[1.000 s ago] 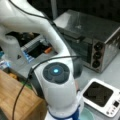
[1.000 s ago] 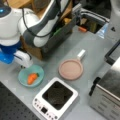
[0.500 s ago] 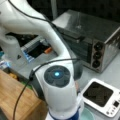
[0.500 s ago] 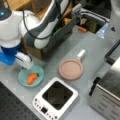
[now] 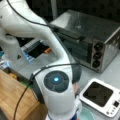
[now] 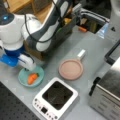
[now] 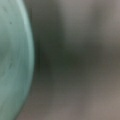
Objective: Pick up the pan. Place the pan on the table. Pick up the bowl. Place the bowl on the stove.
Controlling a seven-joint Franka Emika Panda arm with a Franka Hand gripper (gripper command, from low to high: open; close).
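The dusty-pink pan [image 6: 71, 69] lies flat on the grey table [image 6: 95, 50], its white handle pointing to a front view's top, just above the stove [image 6: 56, 98]. The stove's black top is bare in both front views [image 5: 98, 94]. The teal bowl [image 6: 37, 77] holds an orange food piece [image 6: 32, 78] and sits on the table left of the stove. My gripper [image 6: 29, 68] is down at the bowl's upper-left rim. In the wrist view the bowl's rim [image 7: 15, 62] fills the left side, with table [image 7: 80, 75] beside it. A sliver of the bowl [image 5: 86, 115] shows under the arm.
A silver toaster oven [image 5: 100, 42] with black knobs stands beside the stove, and it also fills the right edge [image 6: 110, 87] in a front view. A wooden board [image 5: 15, 97] lies by the arm's base. Clutter and an orange item [image 6: 82, 29] sit at the back.
The arm has barely shifted and stays at the bowl's rim. Pan, bowl and stove have not moved.
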